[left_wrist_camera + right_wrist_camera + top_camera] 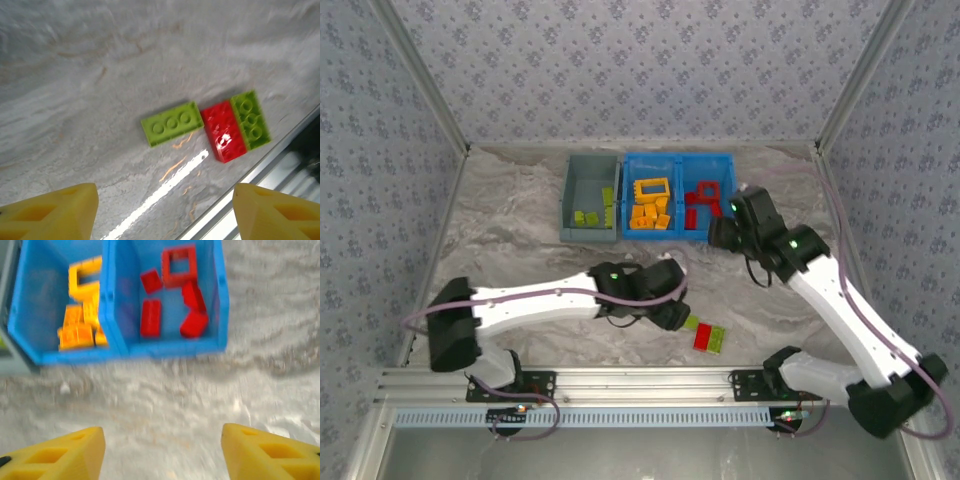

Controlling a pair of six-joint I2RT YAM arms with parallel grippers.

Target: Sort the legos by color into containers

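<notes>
Three loose legos lie near the table's front edge: a lime green brick (172,123), then a red brick (223,131) touching another green one (251,120). My left gripper (165,210) hovers open just short of them, with nothing between its fingers; from above it (675,315) sits left of the green brick (691,322). The grey bin (570,195) holds green bricks. The blue tray (115,347) holds orange-yellow bricks (80,325) on the left and red bricks (172,305) on the right. My right gripper (162,455) is open and empty in front of the tray.
An aluminium rail (650,385) runs along the near edge, close in front of the loose bricks. Patterned walls close in the marbled grey table (520,250) on three sides. The right arm (840,300) stretches from the near right towards the tray's right front corner.
</notes>
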